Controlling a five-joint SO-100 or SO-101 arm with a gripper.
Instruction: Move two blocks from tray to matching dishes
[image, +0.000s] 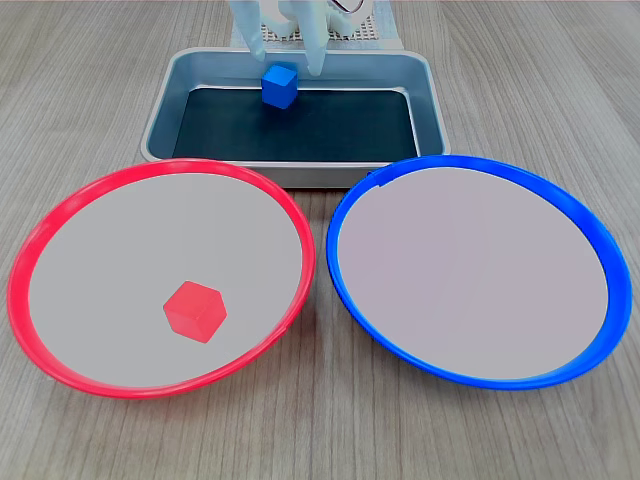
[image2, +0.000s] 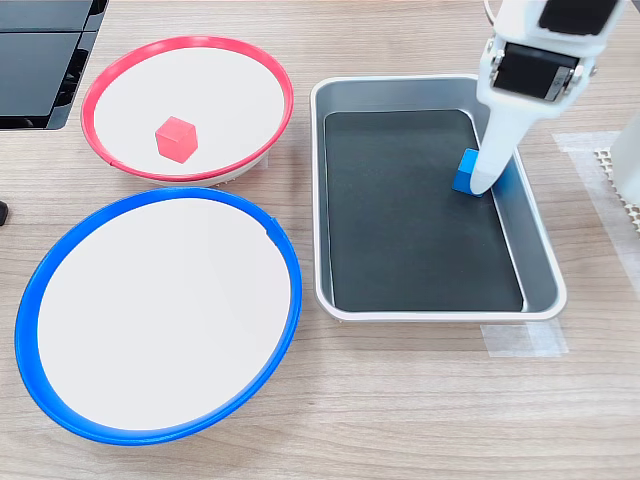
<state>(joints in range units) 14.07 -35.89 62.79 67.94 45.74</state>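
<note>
With the white arm reaching down into the rectangular gray metal tray (image: 425, 95) with the dark flat bottom, I've got my gripper (image: 287, 62) right at the small glossy blue cube (image: 280, 85). In the first exterior view I see white fingers (image: 316, 45) standing on either side of the cube's top, parted roughly to its width. In the second exterior view one finger (image2: 490, 150) runs down the cube's (image2: 465, 171) right side and hides part of it. Whether the pads are actually pressing on the cube, I cannot tell, and I cannot tell if it sits on the tray floor or is just lifted off it.

The cube is directly under the gripper (image2: 478, 178), near the tray's (image2: 430, 312) wall on the arm's side. Well away from the gripper, past the tray's opposite rim, lie the two large round shallow dishes, side by side on the wood-grain table (image: 560, 60). The small glossy red cube (image: 195, 311) rests inside the red-rimmed dish (image: 60, 215), off its centre; I see it in both exterior views (image2: 176, 138). Beside it, the blue-rimmed dish (image: 575, 205) shows only its pale inside. The two dish rims are just beside each other, and both come close to the tray's near edge.
</note>
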